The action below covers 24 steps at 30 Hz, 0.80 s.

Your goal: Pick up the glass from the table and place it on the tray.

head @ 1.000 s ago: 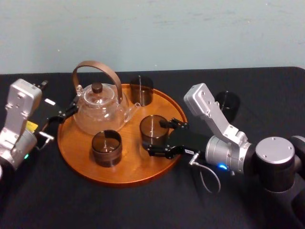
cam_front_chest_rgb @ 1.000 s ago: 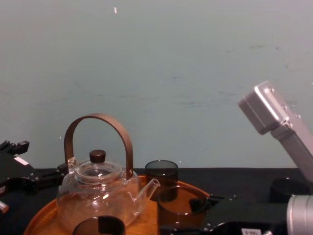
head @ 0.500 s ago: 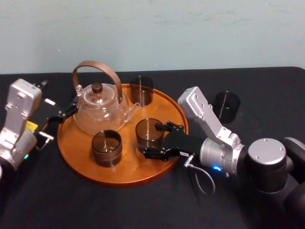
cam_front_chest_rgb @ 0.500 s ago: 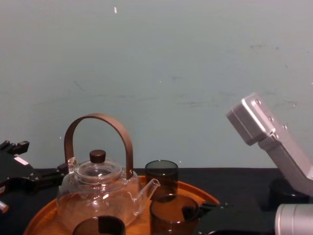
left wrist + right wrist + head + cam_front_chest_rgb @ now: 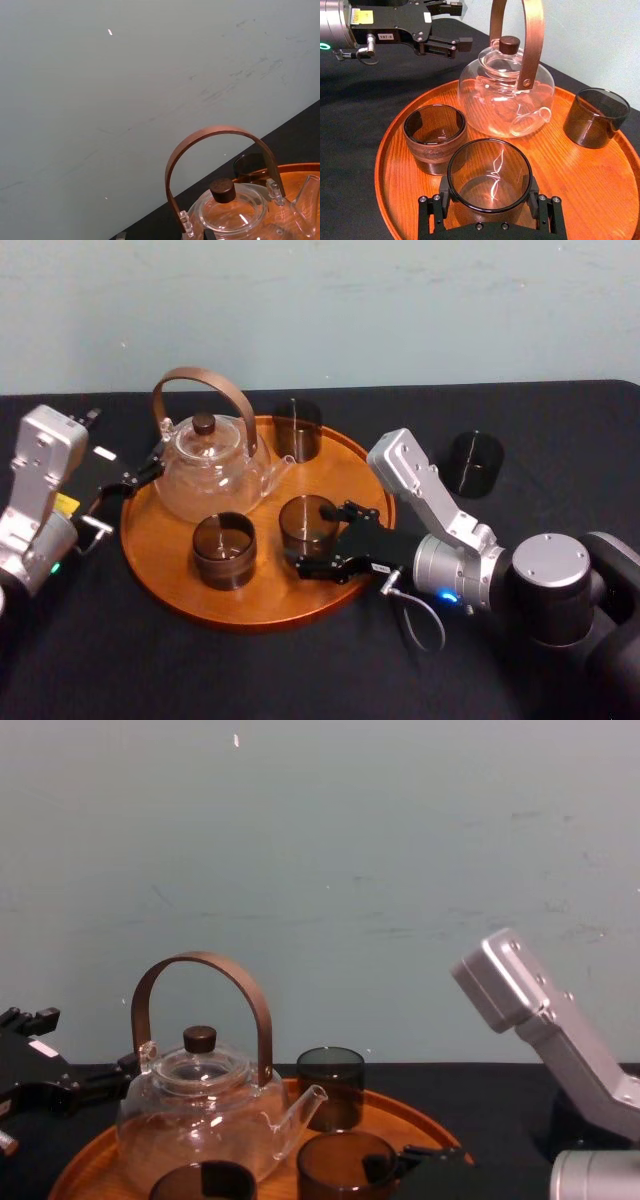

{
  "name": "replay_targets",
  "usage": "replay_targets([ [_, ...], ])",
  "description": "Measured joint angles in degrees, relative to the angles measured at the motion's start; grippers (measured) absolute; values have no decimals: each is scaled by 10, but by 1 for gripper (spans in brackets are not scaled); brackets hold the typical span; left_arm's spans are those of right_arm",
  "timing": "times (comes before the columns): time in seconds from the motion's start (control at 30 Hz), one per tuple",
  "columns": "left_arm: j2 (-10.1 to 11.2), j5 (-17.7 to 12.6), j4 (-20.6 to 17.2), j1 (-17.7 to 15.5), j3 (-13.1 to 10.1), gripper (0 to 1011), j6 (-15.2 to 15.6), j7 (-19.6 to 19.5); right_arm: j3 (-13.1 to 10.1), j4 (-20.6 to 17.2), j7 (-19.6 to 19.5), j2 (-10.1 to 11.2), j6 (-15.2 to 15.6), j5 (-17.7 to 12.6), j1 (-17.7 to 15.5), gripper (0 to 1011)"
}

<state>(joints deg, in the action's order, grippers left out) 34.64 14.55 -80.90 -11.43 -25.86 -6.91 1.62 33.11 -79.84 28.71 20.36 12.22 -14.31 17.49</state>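
Note:
My right gripper (image 5: 316, 541) is shut on a dark smoky glass (image 5: 307, 524), holding it by its sides low over the round orange-brown tray (image 5: 180, 585), right of the tray's middle. The right wrist view has the glass (image 5: 489, 175) clamped between the two black fingers (image 5: 436, 206). From the chest view the glass (image 5: 338, 1166) sits just in front of the tray's rim (image 5: 440, 1131). My left gripper (image 5: 140, 474) stands open at the tray's left edge, beside the teapot, holding nothing. A black table (image 5: 100, 660) carries everything.
A clear glass teapot (image 5: 210, 468) with a brown arched handle stands at the tray's back left. Two more dark glasses are on the tray, one at the back (image 5: 297, 428) and one at the front (image 5: 223, 550). Another glass (image 5: 473, 462) stands on the table right of the tray.
My right gripper has carried the glass leftward from the tray's right rim further in over the tray, and lower. The left arm has not moved.

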Motion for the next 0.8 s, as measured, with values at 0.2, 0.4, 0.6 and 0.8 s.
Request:
replay_targets([
  [0.2,0,0,0,0,0,1002,0,0,2,6,3,-2,0,0,2,903],
  [0.4,0,0,0,0,0,1001,0,0,5,13,5,-4,0,0,3,903],
  [0.6,0,0,0,0,0,1001,0,0,9,19,6,-5,1,0,5,903],
  [0.8,0,0,0,0,0,1001,0,0,8,19,6,-5,1,0,5,903],
])
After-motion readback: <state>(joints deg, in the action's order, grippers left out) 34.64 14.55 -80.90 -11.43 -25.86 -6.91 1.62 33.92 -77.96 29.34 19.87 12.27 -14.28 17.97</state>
